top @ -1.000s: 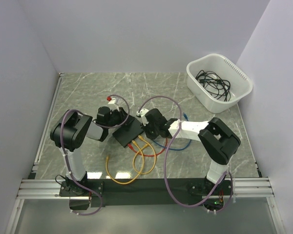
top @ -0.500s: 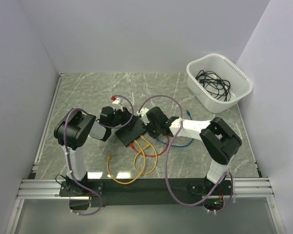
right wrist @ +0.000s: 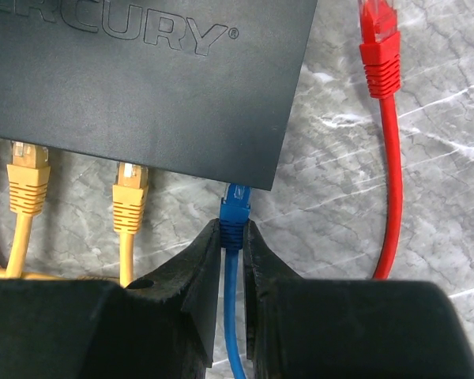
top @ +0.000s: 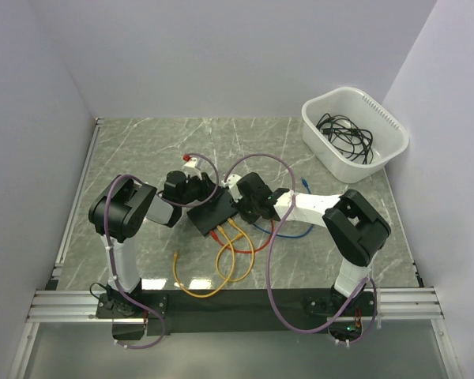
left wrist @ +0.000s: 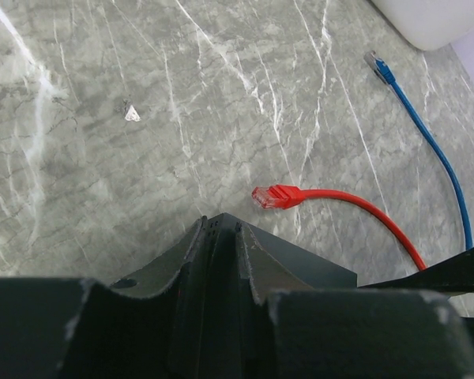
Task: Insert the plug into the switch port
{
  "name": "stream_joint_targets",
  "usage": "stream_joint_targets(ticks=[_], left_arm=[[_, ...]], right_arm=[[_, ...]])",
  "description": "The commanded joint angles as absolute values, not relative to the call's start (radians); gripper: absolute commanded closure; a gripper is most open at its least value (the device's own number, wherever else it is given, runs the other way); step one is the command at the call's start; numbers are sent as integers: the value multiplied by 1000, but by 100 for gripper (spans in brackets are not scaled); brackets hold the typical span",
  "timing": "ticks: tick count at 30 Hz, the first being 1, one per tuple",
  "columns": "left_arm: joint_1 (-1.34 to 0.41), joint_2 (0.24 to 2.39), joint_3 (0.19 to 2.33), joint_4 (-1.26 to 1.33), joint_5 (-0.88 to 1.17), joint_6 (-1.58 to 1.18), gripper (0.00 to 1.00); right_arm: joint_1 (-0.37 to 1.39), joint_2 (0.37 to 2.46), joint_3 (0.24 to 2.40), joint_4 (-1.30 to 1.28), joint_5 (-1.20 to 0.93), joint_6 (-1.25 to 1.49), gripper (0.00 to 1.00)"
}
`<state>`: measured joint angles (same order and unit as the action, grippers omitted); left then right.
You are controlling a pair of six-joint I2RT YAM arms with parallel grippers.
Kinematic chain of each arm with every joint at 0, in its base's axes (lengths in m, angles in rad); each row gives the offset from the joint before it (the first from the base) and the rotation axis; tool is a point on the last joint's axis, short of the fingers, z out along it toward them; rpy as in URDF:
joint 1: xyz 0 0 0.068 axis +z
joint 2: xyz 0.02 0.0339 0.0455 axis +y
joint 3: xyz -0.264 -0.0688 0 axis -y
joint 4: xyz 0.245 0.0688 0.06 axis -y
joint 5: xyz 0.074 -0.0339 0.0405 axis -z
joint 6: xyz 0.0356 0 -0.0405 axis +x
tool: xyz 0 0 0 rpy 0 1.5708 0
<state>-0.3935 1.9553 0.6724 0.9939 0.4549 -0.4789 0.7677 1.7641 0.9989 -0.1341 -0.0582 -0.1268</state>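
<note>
**Blue plug at the port mouth, seating not confirmed**

My right gripper (right wrist: 234, 233) is clamped on the blue plug (right wrist: 235, 207), with the fingers pinching its ribbed boot from both sides. The cable trails back between them toward my wrist. Straight ahead of those fingertips, the plug's nose meets the near edge of the Mercury switch (right wrist: 142, 87) and seems to pass just under it. I judge that it is in the port mouth, or partly into it. I cannot tell from here whether it has gone fully home or latched.

To the left of my right fingers, two yellow plugs (right wrist: 130, 185) sit in neighbouring ports, so that part of the row is already filled. Ahead and to the right, a red plug (right wrist: 378, 43) lies loose on the marble table (right wrist: 442, 197), apart from the switch.

My left gripper (left wrist: 220, 230) is at the opposite side of the switch. Its fingers are drawn in narrow and appear to be pinched on the box's thin edge to brace it. That view is dark, so I call the hold likely rather than certain.

Picking up the plug, lining it up and steadying the switch look done. What I judge is left is the last push along the plug's axis until it stops, then letting go with both tools. The main risk is the box sliding away if the brace gives.
</note>
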Motion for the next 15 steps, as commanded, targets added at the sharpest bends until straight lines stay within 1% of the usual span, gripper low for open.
stream_joint_targets(ticks=[1,4,7,10,15], left_arm=[[-522,2011,650,779,701,-494,83],[-523,2008,649,779,700,-491,84],[-525,2009,653,772,701,-491,83],[-525,1993,638,784,700,-498,82],[-525,1951,647,718,637,-500,76]], right_arm=[[765,1752,1120,340,-43,-124,100],[762,1764,1143,362,-15,-117,100],[762,1805,1227,301,-2,-133,100],[762,1827,1261,250,20,-144,100],[765,1789,1175,258,35,-98,100]])
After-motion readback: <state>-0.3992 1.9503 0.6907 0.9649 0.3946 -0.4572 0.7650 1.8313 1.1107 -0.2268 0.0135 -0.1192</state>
